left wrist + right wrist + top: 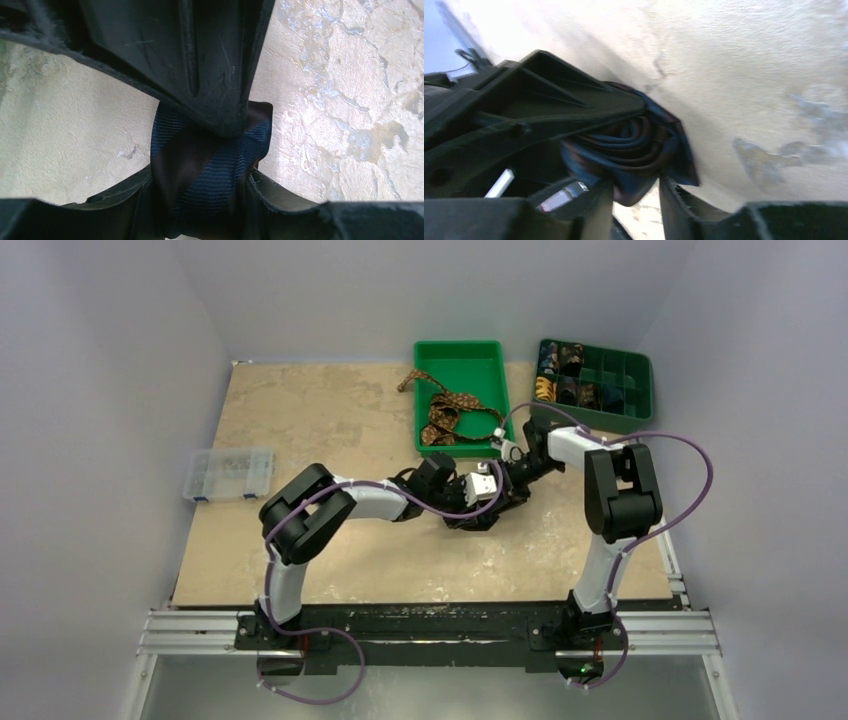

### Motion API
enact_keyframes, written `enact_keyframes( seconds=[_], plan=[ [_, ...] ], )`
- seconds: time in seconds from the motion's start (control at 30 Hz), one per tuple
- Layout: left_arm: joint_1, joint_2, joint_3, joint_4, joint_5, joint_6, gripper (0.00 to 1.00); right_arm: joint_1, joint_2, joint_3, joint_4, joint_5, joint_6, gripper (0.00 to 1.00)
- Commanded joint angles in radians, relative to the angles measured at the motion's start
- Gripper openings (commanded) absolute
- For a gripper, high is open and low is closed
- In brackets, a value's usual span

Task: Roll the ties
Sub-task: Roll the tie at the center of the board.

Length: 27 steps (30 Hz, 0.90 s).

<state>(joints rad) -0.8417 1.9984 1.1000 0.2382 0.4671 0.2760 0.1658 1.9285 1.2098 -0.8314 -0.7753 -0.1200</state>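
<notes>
1. Sitting near the middle of the beige mottled desk (300, 420), the navy-and-brown striped tie (200, 200) of ribbed woven fabric is partly wound into a coil. The two arms meet tip to tip over it.
2. The left tool (222, 170) is holding this tie across its width, with one black finger at each side edge.
3. The right tool (649, 152) comes at the coil end-on, so the spiral of layers shows between its fingers. I cannot tell whether it is clamping the roll or only bracketing it.
4. I judge the fabric to be light, soft and limp, with no stiffness of its own. The coil will probably spring loose once pressure comes off.
5. The weave looks smooth and probably a little slippery, so the layers could slide sideways and telescope out of the roll.
6. The best hold is probably across the outside of the coil, trapping the loose outer wrap, not on a single edge. It is not fragile, though a hard squeeze would crease it.
7. A brown tie with a small tan pattern (450, 415) lies tangled in the green plastic tray (425, 350), with one end draped over the rim onto the desk. It should handle the same way, and that free end looks easiest to take.
8. The green compartment box (640, 390) at the far right holds small rolled coils (565, 390).
</notes>
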Motion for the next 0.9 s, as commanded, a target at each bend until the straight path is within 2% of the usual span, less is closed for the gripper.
enact_keyframes(
  seconds=[0.0,0.1,0.17,0.4,0.47,0.57,0.73,0.87],
  plan=[
    [-0.009,0.010,-0.066,-0.092,-0.018,0.080,0.21,-0.039,-0.043,-0.018,0.012,0.078,-0.037,0.49],
    [-0.007,0.011,-0.075,-0.144,-0.052,0.105,0.18,-0.084,-0.078,-0.037,-0.026,0.029,-0.056,0.74],
    [-0.008,0.017,-0.068,-0.158,-0.054,0.109,0.17,-0.089,-0.085,-0.048,-0.026,0.013,-0.062,0.84],
    [-0.008,0.041,-0.017,-0.198,-0.054,0.119,0.17,-0.083,-0.035,-0.138,0.131,-0.046,0.070,0.94],
    [-0.009,0.040,-0.012,-0.203,-0.056,0.124,0.17,-0.072,-0.013,-0.153,0.167,-0.054,0.087,0.94],
    [-0.008,0.040,-0.012,-0.204,-0.056,0.124,0.17,-0.058,0.022,-0.163,0.208,-0.095,0.102,0.83],
    [-0.008,0.041,-0.011,-0.207,-0.058,0.118,0.18,-0.051,0.031,-0.155,0.278,-0.194,0.157,0.73],
    [-0.009,0.043,-0.004,-0.214,-0.060,0.118,0.18,-0.051,-0.018,-0.168,0.338,-0.239,0.188,0.55]
  ],
)
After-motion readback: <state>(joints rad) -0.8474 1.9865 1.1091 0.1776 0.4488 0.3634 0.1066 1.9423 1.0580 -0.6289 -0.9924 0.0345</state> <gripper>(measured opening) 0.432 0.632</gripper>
